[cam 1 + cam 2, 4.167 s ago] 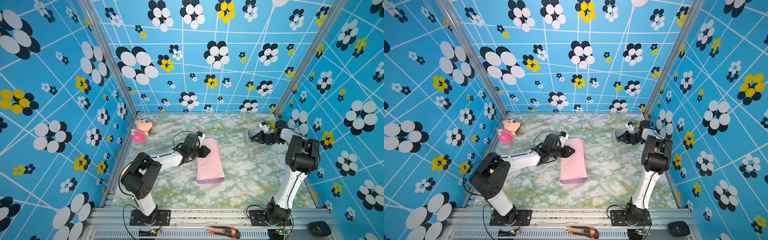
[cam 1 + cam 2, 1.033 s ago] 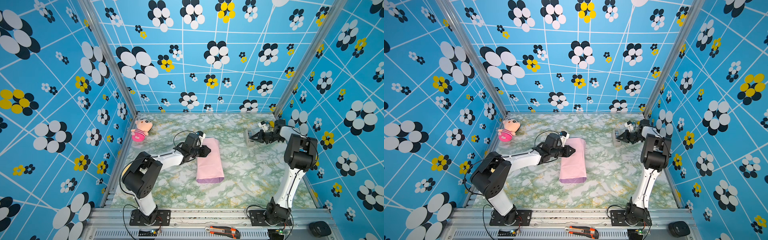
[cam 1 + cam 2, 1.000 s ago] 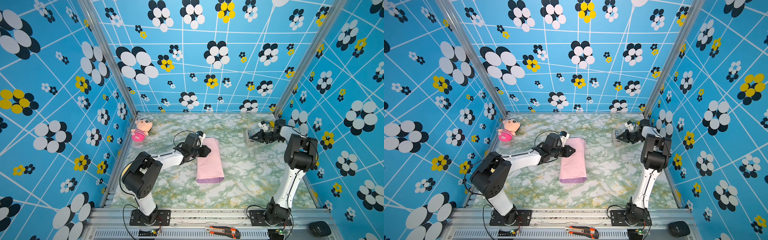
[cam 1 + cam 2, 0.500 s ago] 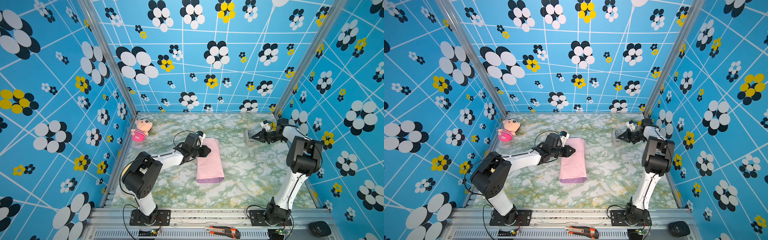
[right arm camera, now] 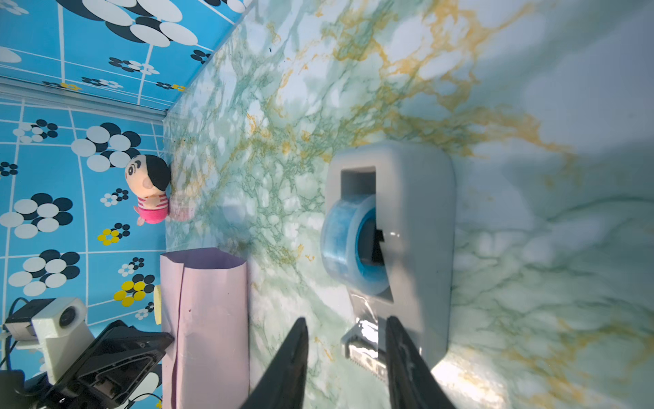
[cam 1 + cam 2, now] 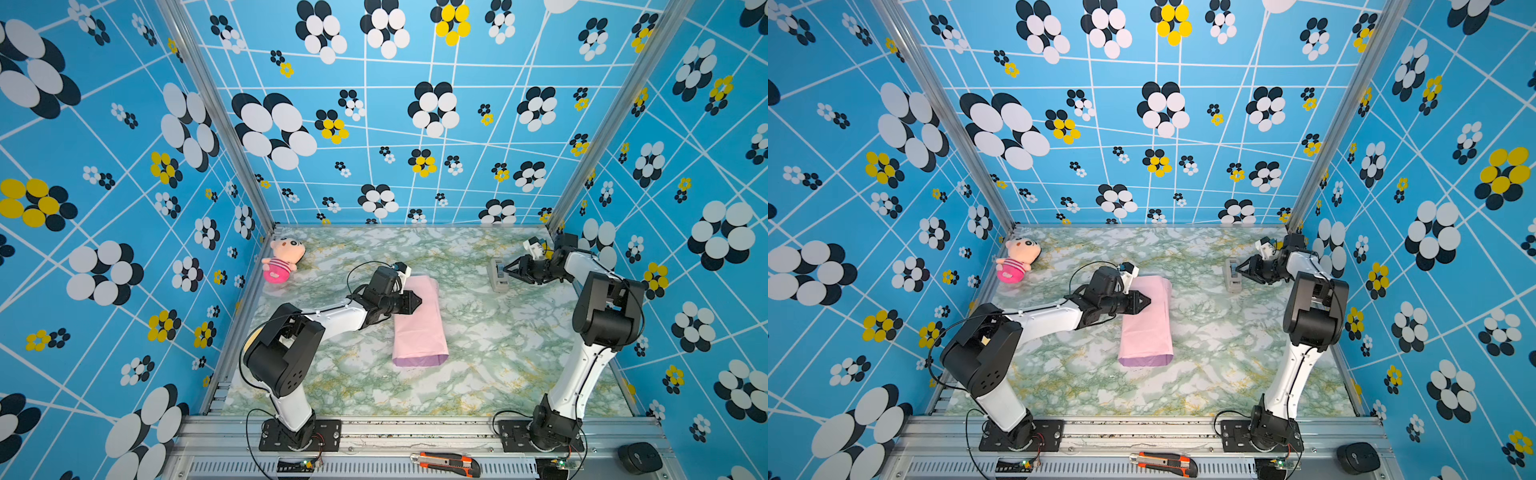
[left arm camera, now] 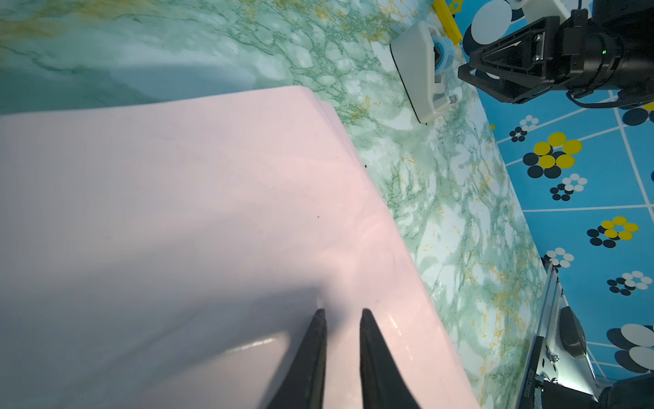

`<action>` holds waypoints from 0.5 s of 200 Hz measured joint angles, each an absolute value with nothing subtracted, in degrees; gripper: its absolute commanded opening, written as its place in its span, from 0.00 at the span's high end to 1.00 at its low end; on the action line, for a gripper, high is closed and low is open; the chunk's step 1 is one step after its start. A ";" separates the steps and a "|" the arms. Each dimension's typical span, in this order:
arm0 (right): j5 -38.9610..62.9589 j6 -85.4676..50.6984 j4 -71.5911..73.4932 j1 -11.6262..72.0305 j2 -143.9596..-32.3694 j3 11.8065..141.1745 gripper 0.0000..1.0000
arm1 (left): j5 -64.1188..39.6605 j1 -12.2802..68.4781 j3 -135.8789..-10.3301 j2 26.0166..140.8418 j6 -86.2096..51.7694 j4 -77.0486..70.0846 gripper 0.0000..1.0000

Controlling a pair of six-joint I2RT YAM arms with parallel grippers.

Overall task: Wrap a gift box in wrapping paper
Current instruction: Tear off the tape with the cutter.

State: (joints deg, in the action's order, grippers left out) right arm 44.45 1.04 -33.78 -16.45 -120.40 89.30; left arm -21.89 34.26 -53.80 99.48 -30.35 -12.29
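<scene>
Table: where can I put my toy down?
Bare table lies at the front, nearer than the pink paper; also between the paper and the tape dispenser, and at the back between the doll and the dispenser. Crowded: the left gripper on the paper, the right gripper at the dispenser.

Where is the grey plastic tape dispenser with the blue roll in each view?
Top view: tape dispenser far right, at right gripper's tips.
Top view: same spot.
Left wrist: dispenser beyond the pale pink wrapping paper.
Right wrist: dispenser just ahead of the fingers.
Shared landmark: the wrapping paper.
</scene>
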 measured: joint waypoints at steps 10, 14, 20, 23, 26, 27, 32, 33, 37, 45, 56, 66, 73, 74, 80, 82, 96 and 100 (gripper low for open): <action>44.45 1.30 -33.78 -16.25 -121.12 89.95 0.60 | -21.87 34.26 -53.80 99.48 -30.35 -12.29 0.79; 44.45 1.37 -33.80 -16.19 -121.40 90.08 0.60 | -21.87 34.26 -53.80 99.48 -30.35 -12.29 0.79; 44.42 1.52 -33.80 -16.03 -121.73 90.13 0.60 | -21.87 34.26 -53.80 99.48 -30.35 -12.29 0.79; 44.42 1.65 -33.82 -15.92 -121.95 90.13 0.60 | -21.87 34.26 -53.80 99.48 -30.35 -12.29 0.79; 44.42 1.72 -33.85 -15.86 -122.06 90.13 0.60 | -21.87 34.26 -53.80 99.48 -30.35 -12.29 0.79; 44.40 1.72 -33.87 -15.86 -122.10 90.13 0.60 | -21.87 34.26 -53.80 99.48 -30.35 -12.29 0.79; 44.40 1.91 -33.89 -15.75 -122.37 90.13 0.60 | -21.87 34.26 -53.80 99.48 -30.35 -12.29 0.79; 44.40 1.93 -33.89 -15.75 -122.39 90.13 0.60 | -21.87 34.26 -53.80 99.48 -30.35 -12.29 0.79; 44.36 2.00 -33.89 -15.68 -122.54 90.13 0.60 | -21.87 34.26 -53.80 99.48 -30.35 -12.27 0.79; 44.25 2.24 -34.00 -15.53 -122.72 90.13 0.60 | -21.87 34.26 -53.80 99.48 -30.35 -12.29 0.79; 44.23 2.63 -34.09 -15.42 -122.76 90.13 0.60 | -21.87 34.37 -53.80 99.48 -30.35 -12.29 0.79; 44.25 3.16 -34.24 -15.40 -122.76 90.15 0.60 | -21.85 34.41 -53.80 99.48 -30.35 -12.29 0.79; 44.27 3.70 -34.57 -15.40 -122.78 90.15 0.60 | -21.82 34.41 -53.80 99.48 -30.35 -12.29 0.79; 44.27 3.75 -34.65 -15.40 -122.78 90.15 0.60 | -21.82 34.41 -53.80 99.48 -30.35 -12.29 0.79; 44.34 4.14 -35.09 -15.40 -122.80 90.15 0.61 | -21.82 34.41 -53.80 99.48 -30.35 -12.29 0.79; 44.34 4.34 -35.33 -15.40 -122.83 90.15 0.61 | -21.82 34.41 -53.80 99.48 -30.35 -12.29 0.79; 44.42 5.37 -36.45 -15.40 -122.91 90.15 0.61 | -21.80 34.41 -53.80 99.48 -30.35 -12.29 0.79; 44.42 5.61 -36.77 -15.40 -122.91 90.15 0.61 | -21.78 34.41 -53.80 99.48 -30.35 -12.29 0.79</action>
State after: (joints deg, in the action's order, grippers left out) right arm 44.42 5.61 -36.77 -15.40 -122.91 90.15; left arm -21.78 34.41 -53.80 99.48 -30.35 -12.29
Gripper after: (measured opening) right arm 0.388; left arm 0.213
